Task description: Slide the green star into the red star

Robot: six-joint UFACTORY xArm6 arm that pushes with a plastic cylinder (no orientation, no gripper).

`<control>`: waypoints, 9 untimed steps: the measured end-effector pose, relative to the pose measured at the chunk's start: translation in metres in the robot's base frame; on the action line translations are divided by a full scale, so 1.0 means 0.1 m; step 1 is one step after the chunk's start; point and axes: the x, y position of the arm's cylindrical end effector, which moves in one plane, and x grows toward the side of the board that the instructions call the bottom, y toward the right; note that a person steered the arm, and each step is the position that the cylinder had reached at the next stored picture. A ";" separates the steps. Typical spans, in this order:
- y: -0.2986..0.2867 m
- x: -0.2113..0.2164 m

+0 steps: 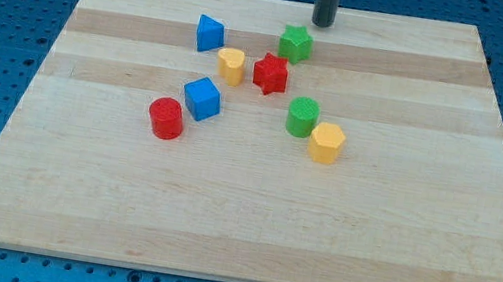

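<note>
The green star [295, 43] lies near the view's top, just up and right of the red star [270, 73], with a small gap between them. My tip [323, 24] rests on the board a little above and to the right of the green star, not touching it. The rod rises out of the view's top edge.
A yellow block [231, 64] sits just left of the red star. A blue block [210, 33] lies farther up-left. A blue cube [202, 99] and a red cylinder [166, 117] lie lower left. A green cylinder [303, 117] and a yellow block [326, 143] lie lower right.
</note>
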 end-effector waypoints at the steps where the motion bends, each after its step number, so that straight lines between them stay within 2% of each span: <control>1: -0.13 0.00; 4: -0.14 0.43; 9: -0.36 0.79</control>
